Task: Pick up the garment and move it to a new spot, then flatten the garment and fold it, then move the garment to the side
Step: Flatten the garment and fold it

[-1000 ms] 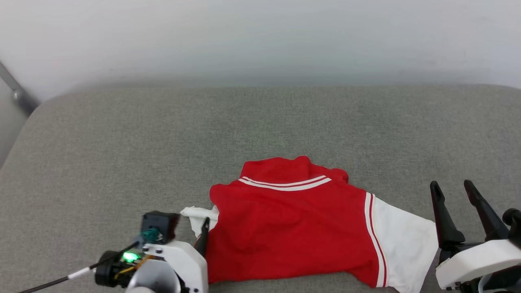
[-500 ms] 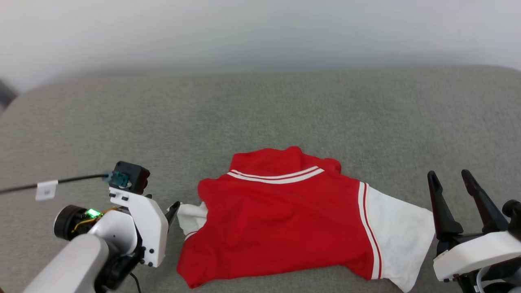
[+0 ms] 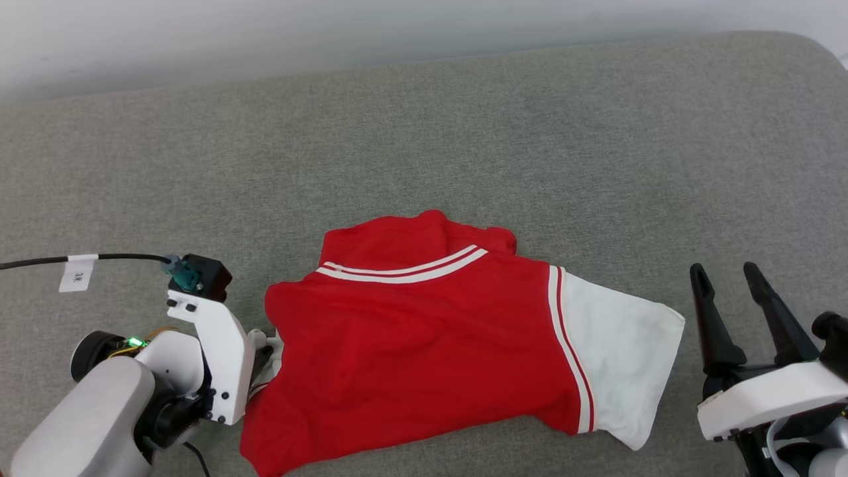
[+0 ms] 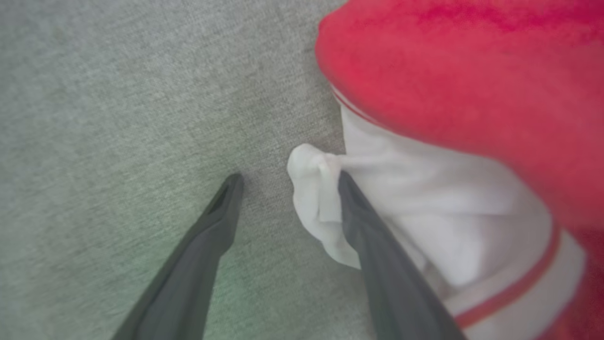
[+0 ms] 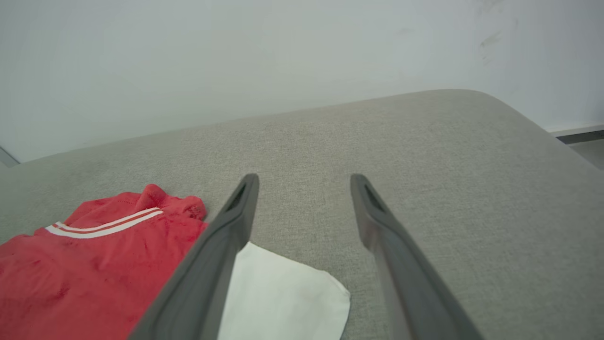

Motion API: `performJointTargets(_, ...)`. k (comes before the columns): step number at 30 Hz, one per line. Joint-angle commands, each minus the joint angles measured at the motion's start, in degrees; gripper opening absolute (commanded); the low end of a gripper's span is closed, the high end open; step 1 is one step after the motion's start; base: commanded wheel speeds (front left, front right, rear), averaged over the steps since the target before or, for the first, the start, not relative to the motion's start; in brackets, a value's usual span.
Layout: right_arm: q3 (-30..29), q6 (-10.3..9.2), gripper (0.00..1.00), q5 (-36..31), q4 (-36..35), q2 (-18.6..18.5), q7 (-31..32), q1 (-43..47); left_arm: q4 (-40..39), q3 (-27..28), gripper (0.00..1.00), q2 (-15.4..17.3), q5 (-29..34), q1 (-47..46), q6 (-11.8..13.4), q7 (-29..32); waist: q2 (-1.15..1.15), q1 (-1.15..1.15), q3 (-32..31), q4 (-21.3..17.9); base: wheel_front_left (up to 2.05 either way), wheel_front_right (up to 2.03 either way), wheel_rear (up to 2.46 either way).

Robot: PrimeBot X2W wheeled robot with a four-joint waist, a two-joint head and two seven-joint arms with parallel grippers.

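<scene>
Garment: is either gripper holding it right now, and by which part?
Nothing is held. Left gripper open, a white sleeve of the garment against one finger; right gripper open, apart.

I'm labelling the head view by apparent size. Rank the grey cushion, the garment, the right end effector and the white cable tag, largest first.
1. grey cushion
2. garment
3. right end effector, enlarged by nearness to the camera
4. white cable tag
</scene>
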Motion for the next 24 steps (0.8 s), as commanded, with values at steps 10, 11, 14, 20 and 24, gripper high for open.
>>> performJointTargets(10,-1.5,-0.03,1.0,-0.52,0.61,-0.42,-0.25,0.0,-1.23,3.39,0.0,-1.35,4.14,0.05,6.6,-11.27,0.0,0.0,-2.6,2.75,0.0,0.0,0.0)
performJointTargets(11,-1.65,-0.03,1.0,-0.56,0.52,-0.4,-0.15,0.22,-1.91,4.45,0.0,-1.09,4.55,0.55,7.89,-12.82,0.0,0.0,-3.0,3.16,0.0,0.0,0.0)
performJointTargets(14,-2.08,-0.02,1.0,-0.77,0.17,-0.38,0.25,0.85,-4.53,8.42,0.0,-0.15,3.79,3.54,12.15,-16.78,0.0,0.0,-3.85,4.28,0.0,0.0,0.0)
performJointTargets(20,-3.08,-0.03,1.0,-0.94,-0.64,-0.35,1.1,1.61,-7.32,15.98,0.0,-0.68,-1.69,15.07,18.4,-21.55,0.0,0.0,-4.6,5.7,0.0,0.0,0.0)
performJointTargets(24,-3.67,-0.03,1.0,-0.97,-0.57,-0.36,1.47,1.84,-6.69,16.85,0.0,-2.45,-3.94,20.52,18.42,-23.84,0.0,0.0,-4.8,6.28,0.0,0.0,0.0)
